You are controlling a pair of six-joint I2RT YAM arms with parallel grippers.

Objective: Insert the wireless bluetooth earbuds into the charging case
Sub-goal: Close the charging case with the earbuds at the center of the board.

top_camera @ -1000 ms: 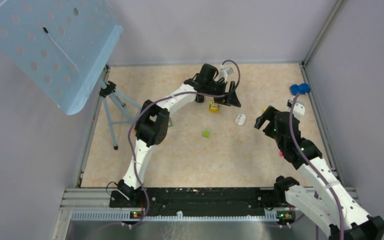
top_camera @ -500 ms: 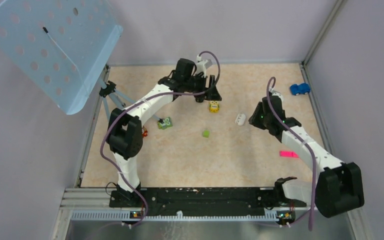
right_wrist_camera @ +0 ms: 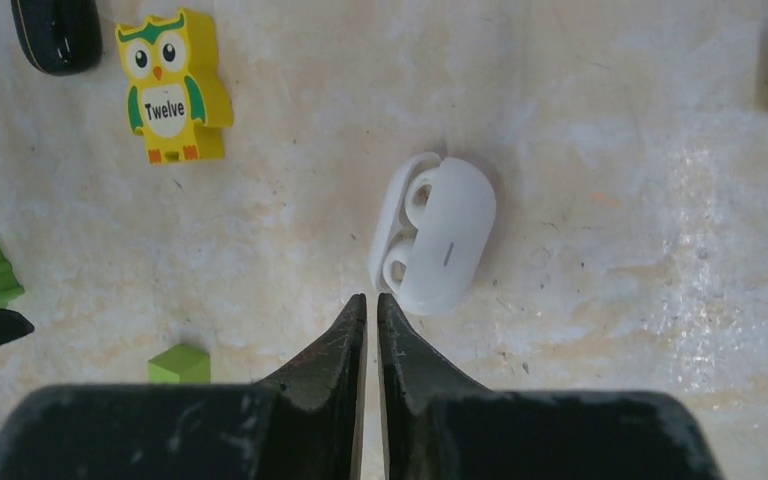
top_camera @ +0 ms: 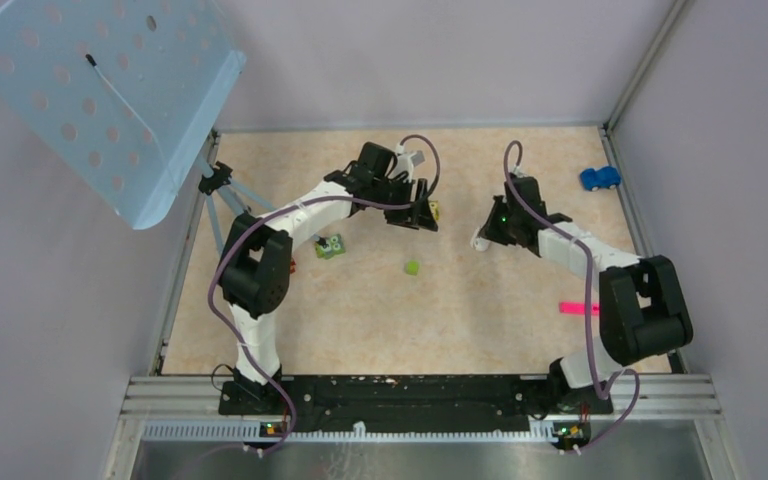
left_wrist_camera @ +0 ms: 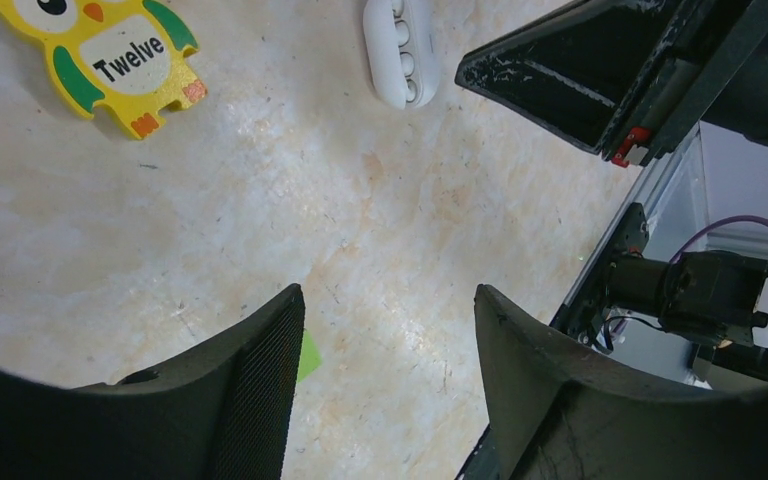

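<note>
The white charging case [right_wrist_camera: 435,235] lies open on the beige table, its lid swung to one side; it also shows in the left wrist view [left_wrist_camera: 400,50] and half hidden in the top view [top_camera: 480,241]. I see two earbuds in the case in both wrist views. My right gripper [right_wrist_camera: 370,298] is shut with nothing between its fingers, its tips right at the case's near end [top_camera: 487,236]. My left gripper [left_wrist_camera: 388,295] is open and empty above bare table, to the left of the case and next to the yellow owl [top_camera: 422,214].
A yellow owl block marked "Twelve" [right_wrist_camera: 170,85] lies left of the case, with a glossy black rounded object [right_wrist_camera: 55,30] beyond it. Also on the table are a green cube [top_camera: 412,268], a green owl block [top_camera: 332,245], a blue toy car [top_camera: 598,178] and a pink strip [top_camera: 578,308]. A tripod holding a blue perforated board [top_camera: 100,90] stands at far left.
The right gripper swung left to the case and its jaws closed. The left gripper came nearer, beside the yellow owl, and its jaws narrowed somewhat.
</note>
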